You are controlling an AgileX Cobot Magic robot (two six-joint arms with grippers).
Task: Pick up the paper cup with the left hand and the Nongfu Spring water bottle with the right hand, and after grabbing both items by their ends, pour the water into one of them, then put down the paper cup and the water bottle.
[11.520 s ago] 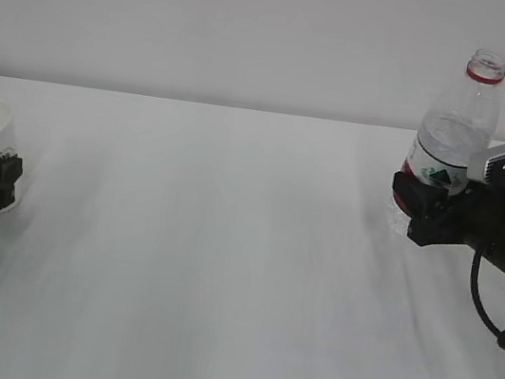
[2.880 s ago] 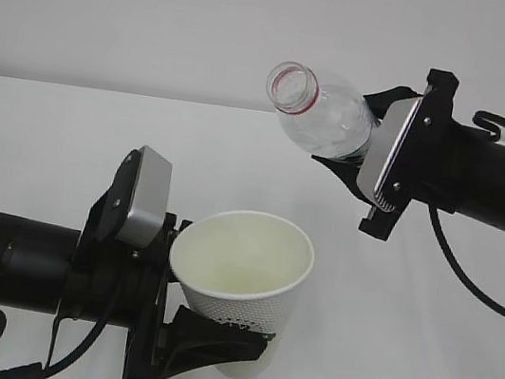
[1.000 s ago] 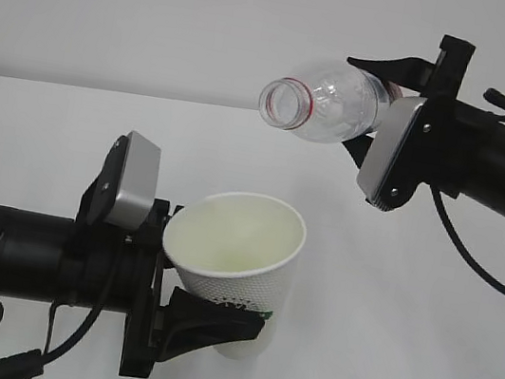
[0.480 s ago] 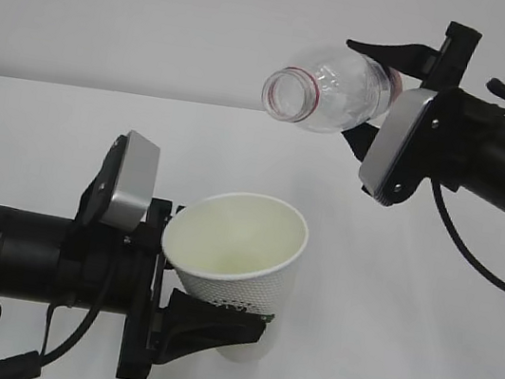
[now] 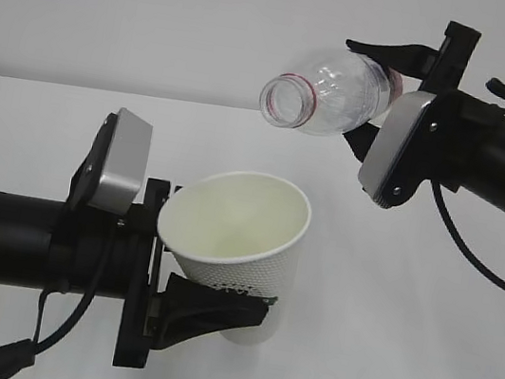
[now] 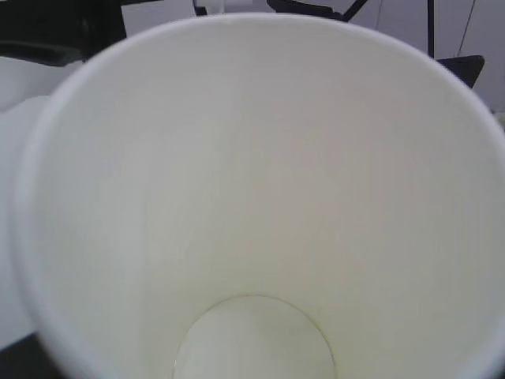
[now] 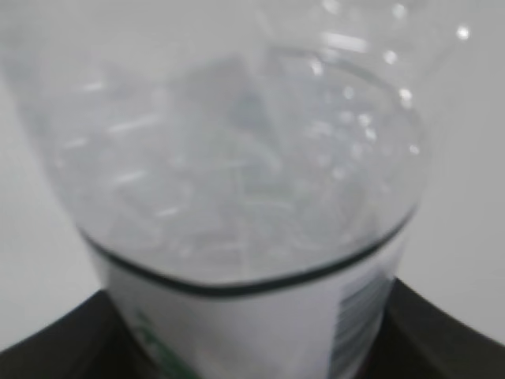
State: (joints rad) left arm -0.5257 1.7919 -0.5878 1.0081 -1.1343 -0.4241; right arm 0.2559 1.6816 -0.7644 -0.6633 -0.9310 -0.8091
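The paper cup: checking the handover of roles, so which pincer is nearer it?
Left. The left pincer clamps the paper cup low down; the right pincer holds the bottle above.

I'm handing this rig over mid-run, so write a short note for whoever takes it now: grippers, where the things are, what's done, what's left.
Left hand: shut on the paper cup near its base, held off the table and tilted toward the camera.
Right hand: shut on the Nongfu Spring water bottle at its lower end, tipped about level, with its open mouth above the cup.
Done: both items picked up and brought together.
No stream shows in the exterior view; the left wrist view does not clearly show water in the cup.
Left: finish or confirm the pour, then set cup and bottle down.
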